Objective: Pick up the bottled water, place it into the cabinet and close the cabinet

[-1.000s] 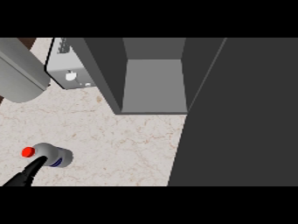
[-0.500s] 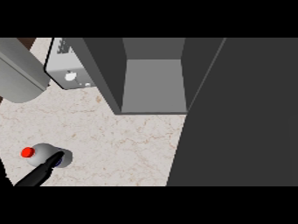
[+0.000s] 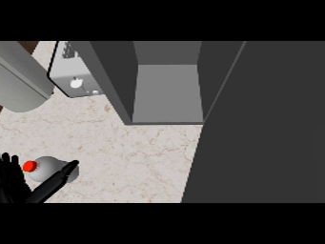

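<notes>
Around the bottled water [image 3: 46, 167], open left hand [image 3: 10, 183].

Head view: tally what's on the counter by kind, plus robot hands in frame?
Bottled water, red cap: 1
Open grey cabinet: 1
Small white appliance at the back: 1
Large grey rounded object at the back left: 1
Robot hands: 1, the left hand, fingers spread around the bottle
Total: 5
The right hand is not in frame.

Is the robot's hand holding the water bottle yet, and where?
Not yet. The left hand is open around the bottle, fingers on one side and thumb on the other. Whether they touch it cannot be told.
</notes>
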Action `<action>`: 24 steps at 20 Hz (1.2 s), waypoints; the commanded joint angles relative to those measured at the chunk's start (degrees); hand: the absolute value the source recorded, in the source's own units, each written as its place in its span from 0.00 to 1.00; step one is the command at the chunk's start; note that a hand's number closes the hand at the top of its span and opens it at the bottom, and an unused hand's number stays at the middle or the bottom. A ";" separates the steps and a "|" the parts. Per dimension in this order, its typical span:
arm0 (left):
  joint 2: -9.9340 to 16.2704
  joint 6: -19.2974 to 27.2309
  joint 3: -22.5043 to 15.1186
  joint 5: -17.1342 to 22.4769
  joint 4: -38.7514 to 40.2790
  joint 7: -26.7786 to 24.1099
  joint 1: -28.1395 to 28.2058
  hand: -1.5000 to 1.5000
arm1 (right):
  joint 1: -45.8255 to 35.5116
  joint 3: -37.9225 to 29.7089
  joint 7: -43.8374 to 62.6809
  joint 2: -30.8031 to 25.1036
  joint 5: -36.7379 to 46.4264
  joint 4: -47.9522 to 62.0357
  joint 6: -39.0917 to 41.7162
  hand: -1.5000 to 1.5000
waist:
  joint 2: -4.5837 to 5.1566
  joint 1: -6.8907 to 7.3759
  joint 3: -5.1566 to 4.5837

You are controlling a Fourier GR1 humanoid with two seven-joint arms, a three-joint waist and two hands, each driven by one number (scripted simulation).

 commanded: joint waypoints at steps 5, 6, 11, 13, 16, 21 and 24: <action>-0.87 -0.90 -0.83 5.43 10.89 -9.32 -2.31 0.00 | 1.14 2.04 3.32 -1.57 7.17 -6.71 -1.90 0.00 | 0.00 0.04 0.00; -0.87 -0.77 1.25 4.71 13.83 -9.89 -5.09 0.00 | -1.63 0.93 4.72 -0.99 6.12 -5.72 -1.46 0.00 | 0.08 0.13 0.00; -0.86 -1.77 1.39 7.07 16.46 -12.98 -4.76 0.00 | -1.30 2.11 3.81 -1.45 6.75 -5.62 -1.59 0.00 | 0.03 0.23 0.03; -0.88 0.27 0.53 11.38 24.64 -19.71 -8.30 0.00 | 0.64 2.53 2.17 -2.07 5.94 -6.10 -2.22 0.00 | 0.03 -0.05 0.01; 0.17 -4.36 3.58 10.73 23.72 -19.81 -5.45 0.00 | 2.35 1.34 3.06 -5.50 4.49 -8.78 -1.09 0.00 | 0.01 0.07 0.03; -0.87 -5.53 5.56 13.32 30.28 -24.55 -8.47 0.00 | -1.54 2.39 1.71 -2.14 5.72 -3.16 -3.05 0.00 | 0.08 0.26 0.03; -0.88 -5.42 3.20 15.33 29.98 -25.23 -8.24 0.00 | -2.02 6.38 3.42 -1.17 9.79 -3.82 -4.99 0.00 | 0.01 0.21 0.01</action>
